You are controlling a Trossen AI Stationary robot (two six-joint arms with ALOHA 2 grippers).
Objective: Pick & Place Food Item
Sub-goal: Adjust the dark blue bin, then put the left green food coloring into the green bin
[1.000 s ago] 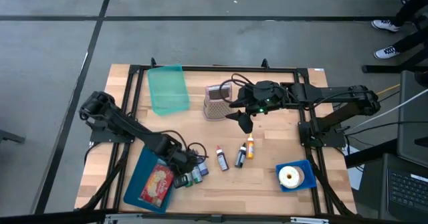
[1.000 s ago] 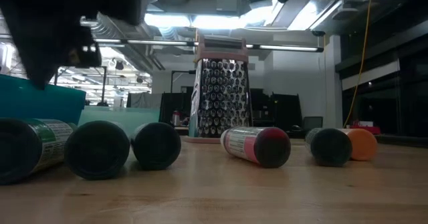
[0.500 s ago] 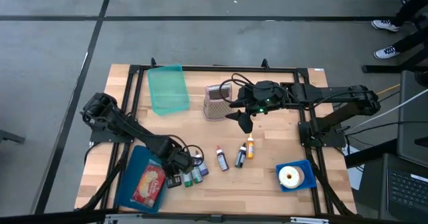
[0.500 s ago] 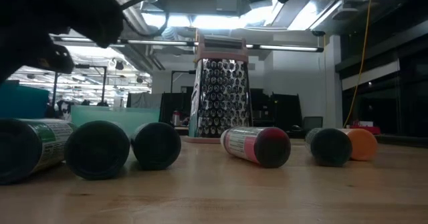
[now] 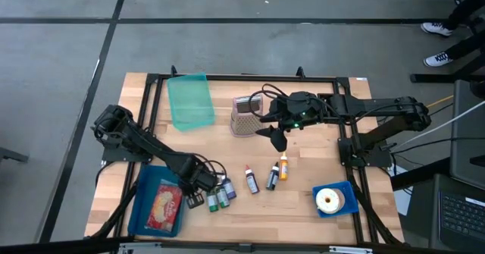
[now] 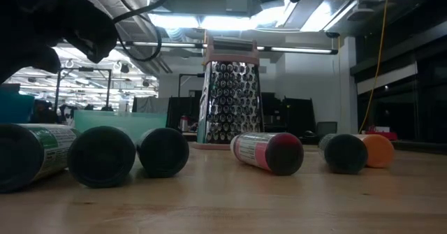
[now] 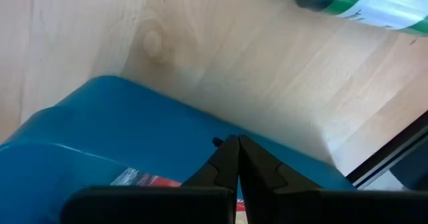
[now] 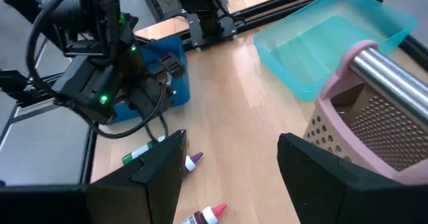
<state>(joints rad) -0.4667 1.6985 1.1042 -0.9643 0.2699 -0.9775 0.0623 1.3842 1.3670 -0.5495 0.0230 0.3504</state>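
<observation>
A blue tray (image 5: 144, 212) lies flat at the table's near left and holds a red food packet (image 5: 164, 207); part of the packet (image 7: 144, 178) also shows in the left wrist view. My left gripper (image 5: 195, 191) points down at the tray's right rim and is shut on it. My right gripper (image 5: 276, 140) hangs open above the table's middle, beside a pink-framed grater (image 5: 244, 116), with nothing between its fingers (image 8: 157, 167). My left gripper meets the blue tray at its right rim (image 7: 200, 127), about midway along. It comes from above, pointing steeply down. The fingertips (image 7: 227, 154) stand together right at the rim's edge. The gripper hides whether the thin wall sits between them. The tray rests flat on the table.
Several small bottles (image 5: 220, 201) (image 5: 250, 180) (image 5: 271, 178) (image 5: 283, 167) lie right of the tray. A teal tray (image 5: 189, 101) sits at the far left. A blue dish with a white roll (image 5: 333, 201) stands near right. A black frame (image 5: 151, 95) borders the table.
My left gripper has gone toward the table's left edge and rolled its wrist, staying shut. The blue tray with the packet has slid left along the table with it. The tray has turned so its long sides run nearly near-to-far.
</observation>
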